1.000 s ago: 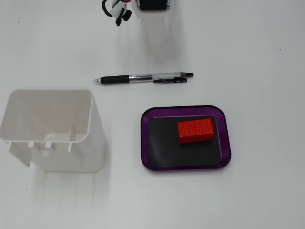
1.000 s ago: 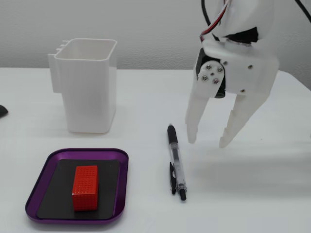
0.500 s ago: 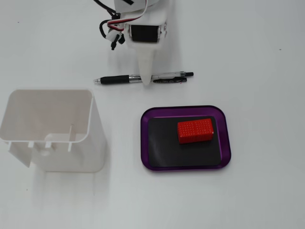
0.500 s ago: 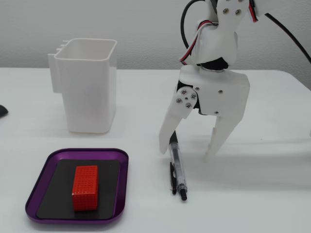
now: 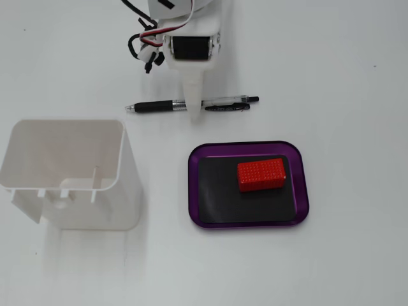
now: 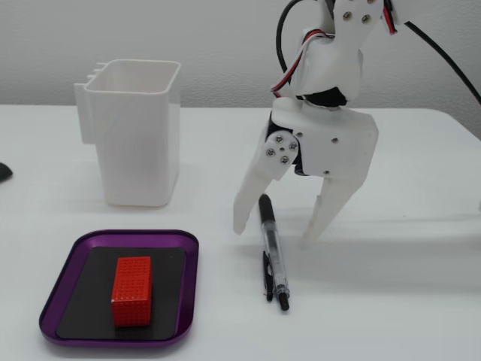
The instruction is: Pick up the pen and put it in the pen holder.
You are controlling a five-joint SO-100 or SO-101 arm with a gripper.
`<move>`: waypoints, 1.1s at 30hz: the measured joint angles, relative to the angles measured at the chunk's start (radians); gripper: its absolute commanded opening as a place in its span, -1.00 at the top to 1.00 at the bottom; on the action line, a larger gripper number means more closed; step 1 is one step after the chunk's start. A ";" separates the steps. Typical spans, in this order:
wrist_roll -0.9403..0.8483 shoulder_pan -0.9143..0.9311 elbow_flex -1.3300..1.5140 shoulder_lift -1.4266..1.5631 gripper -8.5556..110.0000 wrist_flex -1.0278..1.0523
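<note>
— Where is the pen [image 6: 272, 252]?
— Flat on the surface [image 6: 391, 301], beside the purple tray [image 6: 52, 301].
— And the end effector [image 6: 274, 232]?
— Fingers spread wide, straddling the pen. The holder [image 6: 139, 143] stands behind the tray.

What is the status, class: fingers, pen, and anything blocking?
Gripper open, fingers straddling the black-and-clear plastic pen lying flat on the table. White plastic pen holder upright, empty. Purple tray with red block off to the side, not blocking.

The pen [image 5: 191, 105] is black and see-through and lies flat in the upper middle of a fixed view. The white pen holder [image 5: 67, 172] stands empty at the left.
</note>
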 measured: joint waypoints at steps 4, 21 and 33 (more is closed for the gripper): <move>0.000 0.000 0.000 -0.014 0.48 -0.018; -0.028 0.003 -0.029 -0.218 0.77 -0.020; -0.028 -0.032 -0.049 -0.176 0.87 0.006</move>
